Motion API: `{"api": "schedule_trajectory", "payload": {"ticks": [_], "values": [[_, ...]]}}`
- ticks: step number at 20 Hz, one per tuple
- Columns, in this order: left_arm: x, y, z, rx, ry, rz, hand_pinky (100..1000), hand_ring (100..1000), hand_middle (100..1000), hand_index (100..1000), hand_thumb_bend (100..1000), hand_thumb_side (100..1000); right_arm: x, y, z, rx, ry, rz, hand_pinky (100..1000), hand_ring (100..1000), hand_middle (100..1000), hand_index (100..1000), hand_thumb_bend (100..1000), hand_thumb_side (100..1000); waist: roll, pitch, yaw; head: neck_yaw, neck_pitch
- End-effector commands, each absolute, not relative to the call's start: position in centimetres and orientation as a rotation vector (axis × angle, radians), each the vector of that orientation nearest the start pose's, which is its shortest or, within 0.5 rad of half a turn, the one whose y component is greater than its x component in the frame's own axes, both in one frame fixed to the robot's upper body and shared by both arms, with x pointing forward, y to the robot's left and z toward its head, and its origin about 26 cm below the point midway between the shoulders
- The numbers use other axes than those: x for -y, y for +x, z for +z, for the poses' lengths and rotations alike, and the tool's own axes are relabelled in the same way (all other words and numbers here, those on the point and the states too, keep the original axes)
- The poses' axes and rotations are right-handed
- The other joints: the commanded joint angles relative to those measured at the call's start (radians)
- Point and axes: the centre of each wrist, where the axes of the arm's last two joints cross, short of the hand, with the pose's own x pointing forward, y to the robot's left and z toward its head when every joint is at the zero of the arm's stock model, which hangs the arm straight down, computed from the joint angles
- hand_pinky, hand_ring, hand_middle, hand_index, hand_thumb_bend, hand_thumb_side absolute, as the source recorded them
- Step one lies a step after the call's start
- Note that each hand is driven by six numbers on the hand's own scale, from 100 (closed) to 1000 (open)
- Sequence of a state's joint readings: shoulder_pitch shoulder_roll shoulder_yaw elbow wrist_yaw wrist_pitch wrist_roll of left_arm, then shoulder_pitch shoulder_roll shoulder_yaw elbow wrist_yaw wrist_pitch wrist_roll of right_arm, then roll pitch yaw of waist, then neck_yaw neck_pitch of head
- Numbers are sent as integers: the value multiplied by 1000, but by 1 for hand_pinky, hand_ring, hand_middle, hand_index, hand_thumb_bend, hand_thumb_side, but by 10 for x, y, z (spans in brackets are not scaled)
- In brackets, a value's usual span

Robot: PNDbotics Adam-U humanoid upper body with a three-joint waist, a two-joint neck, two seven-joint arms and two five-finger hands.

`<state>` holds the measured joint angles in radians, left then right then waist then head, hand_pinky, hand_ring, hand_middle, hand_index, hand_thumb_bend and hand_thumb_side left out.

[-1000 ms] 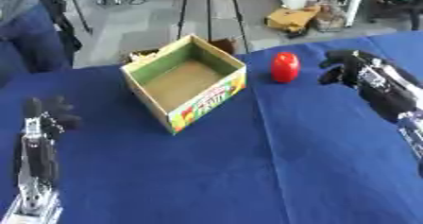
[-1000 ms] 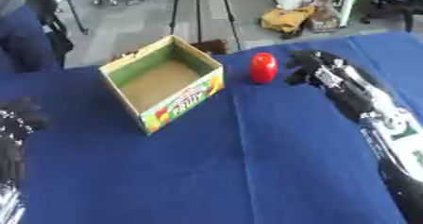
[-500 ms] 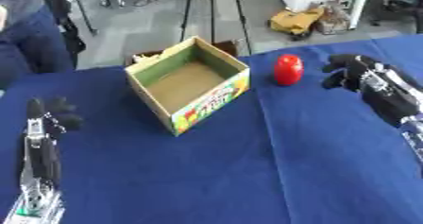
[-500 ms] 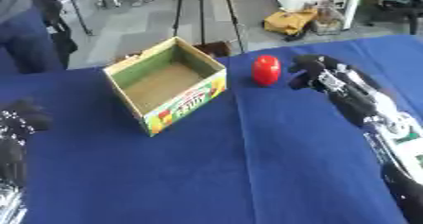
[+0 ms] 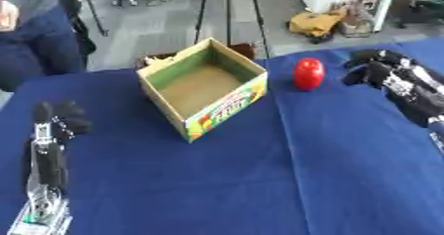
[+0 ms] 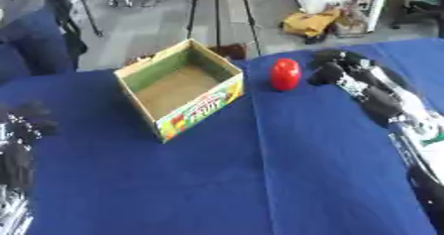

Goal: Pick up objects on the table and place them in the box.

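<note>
- Left hand [image 5: 59,121]: near-left above the blue tablecloth [image 5: 260,179], fingers curled, holding nothing.
- Cardboard box [image 5: 204,94]: open, empty, centre-left.
- Right hand [image 6: 343,68]: fingers curled, just right of the red apple-like object [image 6: 284,74], not touching; the object stands right of the box.

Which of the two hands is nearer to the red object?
The right hand: it is just beside the red object, near the far edge. The left hand is at the near left, left of the box.
</note>
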<state>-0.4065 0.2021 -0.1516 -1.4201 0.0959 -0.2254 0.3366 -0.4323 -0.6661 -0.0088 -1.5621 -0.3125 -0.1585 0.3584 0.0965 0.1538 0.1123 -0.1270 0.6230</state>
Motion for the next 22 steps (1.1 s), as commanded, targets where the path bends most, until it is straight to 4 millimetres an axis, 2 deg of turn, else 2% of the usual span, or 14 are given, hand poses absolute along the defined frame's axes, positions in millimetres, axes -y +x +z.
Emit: {"api": "schedule_trajectory", "payload": {"ticks": [1,9,16,18,22], "values": [[-217,371,83,2060,102,-8,565,554,583,753,612,962,371,365,223,2035,-97,854,824,777,791,879,424,568,-3,-14,6,-11,-3],[-208,371,89,2077,64,-43,565,556,584,754,612,964,376,402,251,1961,-276,1153,877,838,844,906,470,592,-7,-6,51,-77,-13],[-199,372,100,2112,25,-76,565,557,585,755,616,965,386,438,251,1868,-449,1288,921,890,873,914,555,595,-14,8,107,-150,-38],[-195,372,104,2123,12,-85,565,557,585,755,618,965,392,443,251,1839,-531,1313,955,931,890,914,608,595,-17,13,122,-174,-46],[-191,372,111,2143,-8,-104,565,557,585,755,619,965,405,448,251,1774,-758,1357,992,976,922,921,602,627,-24,22,151,-216,-59]]}}
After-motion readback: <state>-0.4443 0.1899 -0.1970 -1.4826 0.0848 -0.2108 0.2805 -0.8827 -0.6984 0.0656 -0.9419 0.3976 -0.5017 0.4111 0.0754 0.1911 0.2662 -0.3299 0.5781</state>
